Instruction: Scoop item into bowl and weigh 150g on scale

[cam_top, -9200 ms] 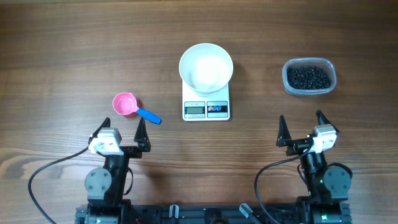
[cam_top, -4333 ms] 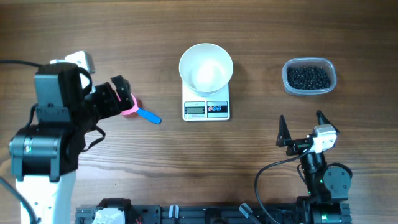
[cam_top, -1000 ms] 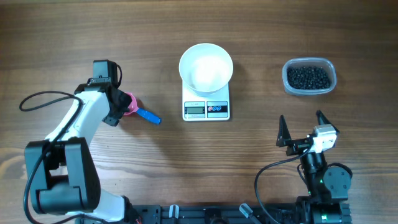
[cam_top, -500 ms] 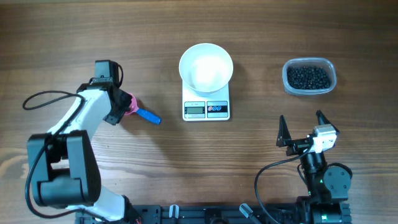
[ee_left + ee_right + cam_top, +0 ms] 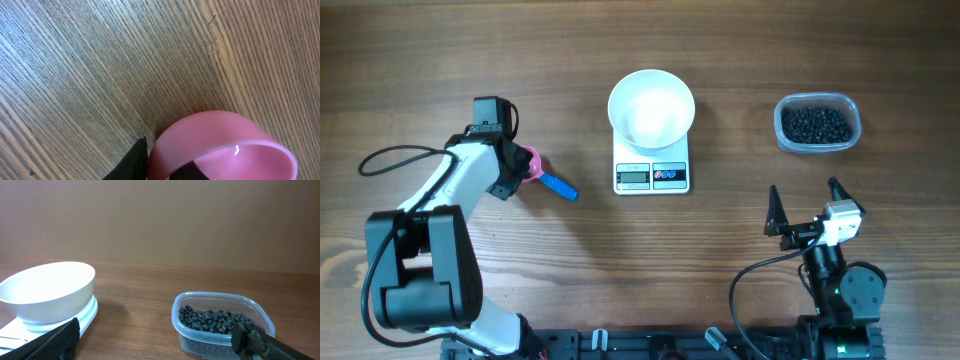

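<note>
Grained wooden surface point(image 5: 420, 60); left claw point(image 5: 162, 161) pinches smooth round pink plastic scoop point(image 5: 220, 135) wall, right claw point(image 5: 803, 188) spread open

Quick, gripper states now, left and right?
Left gripper: fingers straddle the pink scoop's wall; clamped or not, cannot tell.
Right gripper: open, holding nothing.

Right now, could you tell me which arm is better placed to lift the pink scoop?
Left: the left gripper has its jaws astride the pink scoop wall; the right gripper sits open, far away.
</note>
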`<state>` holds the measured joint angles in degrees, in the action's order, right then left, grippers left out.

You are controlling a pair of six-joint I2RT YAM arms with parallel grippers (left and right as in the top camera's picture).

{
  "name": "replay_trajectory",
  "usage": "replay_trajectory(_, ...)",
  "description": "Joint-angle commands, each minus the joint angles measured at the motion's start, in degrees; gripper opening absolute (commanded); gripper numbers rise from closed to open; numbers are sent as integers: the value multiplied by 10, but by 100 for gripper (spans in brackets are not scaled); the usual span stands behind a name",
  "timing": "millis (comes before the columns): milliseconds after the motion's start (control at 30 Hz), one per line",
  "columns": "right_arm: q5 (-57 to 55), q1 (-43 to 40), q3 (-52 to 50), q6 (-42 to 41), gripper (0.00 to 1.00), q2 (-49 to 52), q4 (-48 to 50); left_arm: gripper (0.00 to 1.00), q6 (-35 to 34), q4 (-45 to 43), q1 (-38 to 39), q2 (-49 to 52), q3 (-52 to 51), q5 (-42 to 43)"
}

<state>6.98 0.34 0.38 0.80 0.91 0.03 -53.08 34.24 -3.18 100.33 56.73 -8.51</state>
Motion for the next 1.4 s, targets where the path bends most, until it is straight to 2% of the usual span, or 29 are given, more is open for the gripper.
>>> replay_trajectory(0, -10, 2, -1, 7, 100, -3, 2, 18, -1, -3, -4, 7, -5, 1)
replay_trajectory(300, -10, 2, -1, 7, 100, -3, 2, 18, -1, -26, -4, 10, -22, 1)
replay_trajectory(333, -10, 2, -1, 7, 99, -3, 2, 18, -1, -32, -4, 10, -29, 1)
replay_trajectory(433, -10, 2, -1, 7, 100, -3, 2, 4, -3, -49, -4, 10, -51, 6)
replay_trajectory(667, -10, 2, -1, 7, 100, -3, 2, 4, -3, -51, -7, 4, -57, 42)
replay_trajectory(767, -10, 2, -1, 7, 100, -3, 2, 4, -3, -51, -17, -13, -57, 88)
replay_trajectory(967, -10, 2, -1, 7, 100, -3, 2, 4, -3, -41, -39, -97, -57, 164)
replay_trajectory(1367, -10, 2, -1, 7, 100, -3, 2, 4, 1, 51, -39, -304, -57, 164)
